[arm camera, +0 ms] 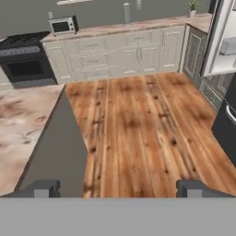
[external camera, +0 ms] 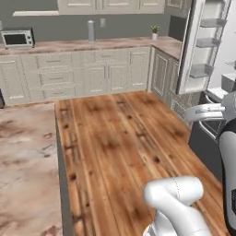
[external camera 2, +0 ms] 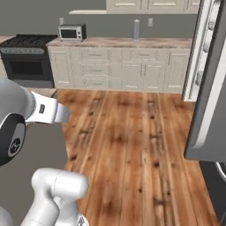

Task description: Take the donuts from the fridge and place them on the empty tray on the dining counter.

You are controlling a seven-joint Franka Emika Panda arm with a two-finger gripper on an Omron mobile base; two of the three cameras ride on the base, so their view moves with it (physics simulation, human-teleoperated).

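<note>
Spread wide and holding nothing, the claw [arm camera: 118, 188] is seen at the bottom of the hand view, its two dark tips set far apart with plank floor [arm camera: 138, 129] and part of the counter's grey side panel between them. It is judged that the jaws are kept open because nothing has been picked up and the arm is being carried in a travel pose, aimed out over the floor rather than at any shelf.

The fridge [external camera: 203, 50] is found at the upper right of the left base view, with its door swung open and the white inner door shelves exposed; in the right base view the dark door [external camera 2: 212, 88] fills the right edge, and in the hand view it appears at the upper right, well apart from the claw tips. The open door is taken to mean that access has been prepared for the reach inside.

No donuts can be made out; whether they lie on the shelves cannot be told from these pictures. The dining surface [external camera: 25, 170] of mottled marble is seen at the lower left of the left base view and at the left of the hand view, near the claw's left tip. No tray is visible on the part shown.
</note>
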